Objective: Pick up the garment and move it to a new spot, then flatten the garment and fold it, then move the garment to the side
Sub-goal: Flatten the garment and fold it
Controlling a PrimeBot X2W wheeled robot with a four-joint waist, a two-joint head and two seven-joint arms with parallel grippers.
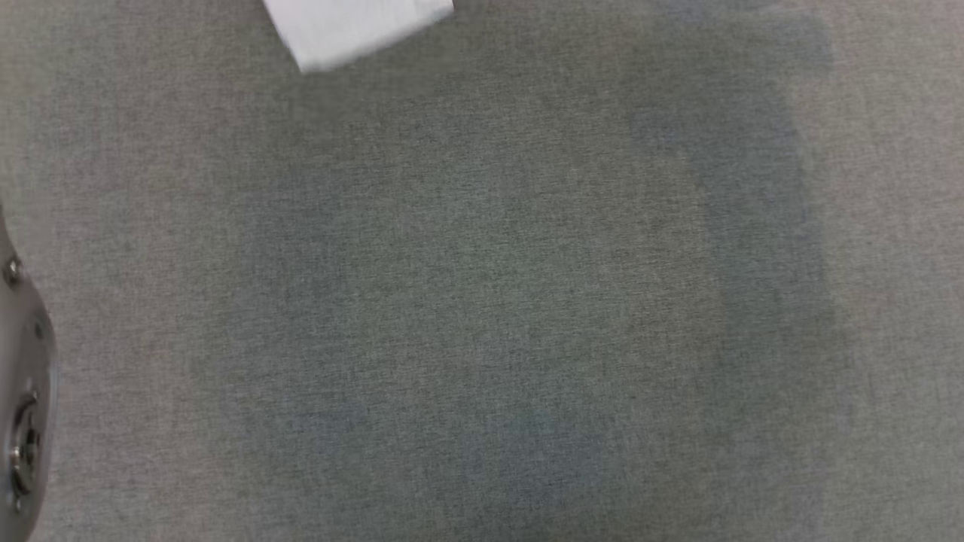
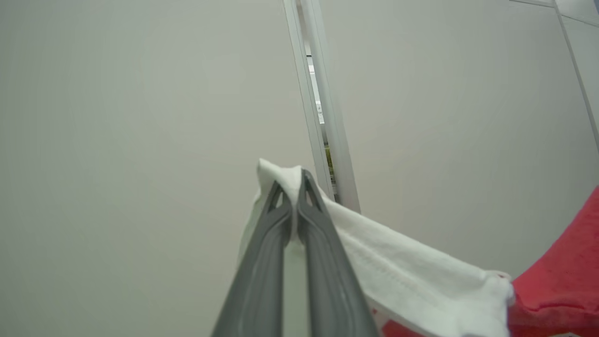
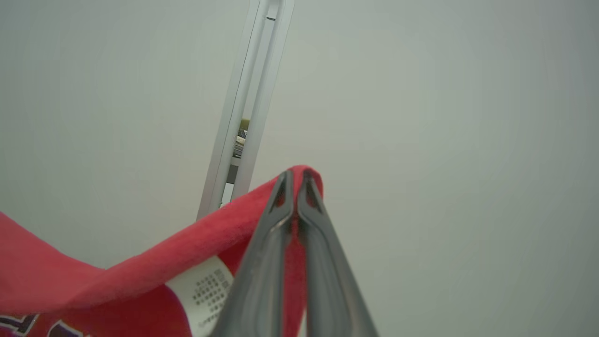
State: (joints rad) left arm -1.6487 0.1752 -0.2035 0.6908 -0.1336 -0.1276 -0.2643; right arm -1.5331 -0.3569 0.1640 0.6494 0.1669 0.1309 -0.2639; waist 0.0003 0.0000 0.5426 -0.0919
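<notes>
1. Garment (image 2: 412, 276), red with a white section, hangs in the air between the two grippers, stretched from one to the other in front of a pale wall (image 2: 117, 140).
2. In the left wrist view, the left gripper (image 2: 292, 182) has its two long grey fingers pressed together on a folded white edge of the cloth, which bunches up just above the fingertips.
3. From that pinch the white fabric runs down and to the right of the view, where it meets the red fabric at the frame's edge.
4. In the right wrist view, the right gripper (image 3: 295, 177) is likewise clamped, with a red hem caught between its fingers and looping over the tips.
5. A white label (image 3: 206, 290) with small dark print sits on the red fabric just left of those fingers, and dark lettering (image 3: 28, 325) shows on the cloth at the lower left corner.
6. A pale metal frame post (image 3: 248, 93) stands behind the garment, dividing the wall panels, with a narrow gap running down it.
7. The head view looks down on a grey woven surface (image 1: 482, 301) marked by soft shadows.
8. A blurred white piece (image 1: 354, 30) juts in at the top edge of that view; what it is cannot be told.
9. A grey metal part (image 1: 22, 391) with bolts shows at the left edge.
</notes>
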